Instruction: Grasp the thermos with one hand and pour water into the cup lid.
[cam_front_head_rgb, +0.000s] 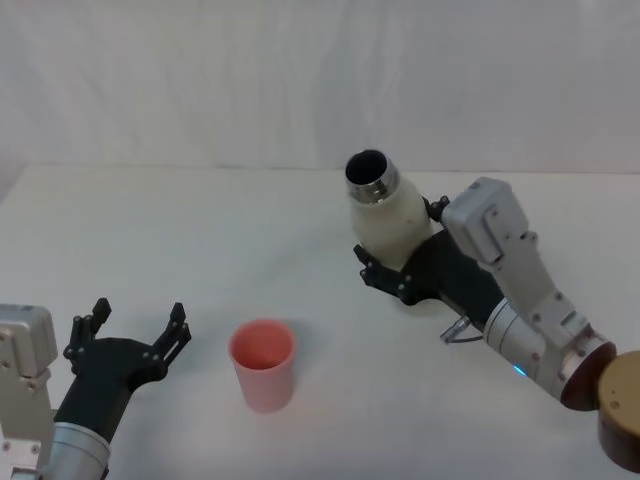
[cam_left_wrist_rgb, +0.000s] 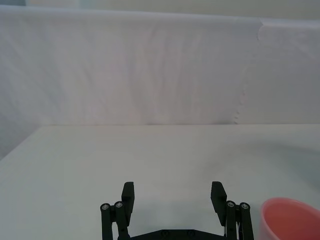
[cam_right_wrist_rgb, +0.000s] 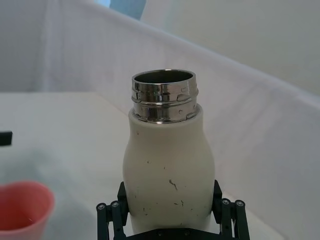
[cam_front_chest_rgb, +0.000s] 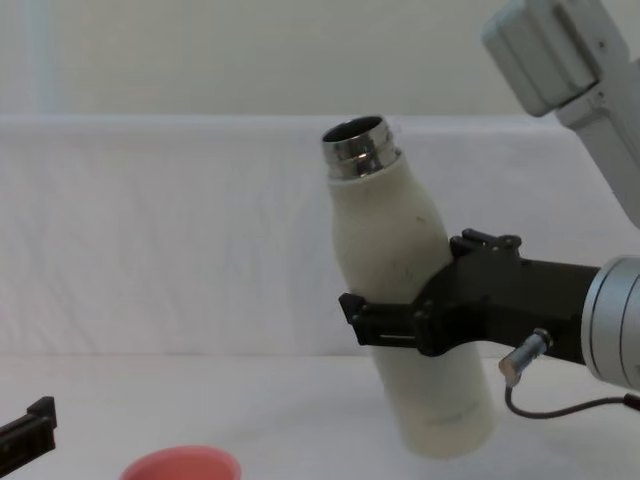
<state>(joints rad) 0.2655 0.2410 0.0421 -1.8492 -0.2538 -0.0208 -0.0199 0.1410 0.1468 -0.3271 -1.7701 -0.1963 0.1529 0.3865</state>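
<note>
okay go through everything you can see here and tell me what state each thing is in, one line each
thermos: uncapped, neck open, lifted and tilted toward the robot's left, held around its body.
cup lid: upright on the table, mouth up, looks empty, untouched.
right gripper: shut on the thermos.
left gripper: open, holding nothing, beside the cup lid.
table: white-covered, bearing the cup lid.

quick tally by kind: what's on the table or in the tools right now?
Thermos: 1, the cream-white thermos, uncapped, tilted, held off the table by the right tool.
Cup: 1, the pink cup lid, upright on the table.
Tools: 2, the right one shut on the thermos, the left tool open beside the cup lid.
Total: 4
</note>
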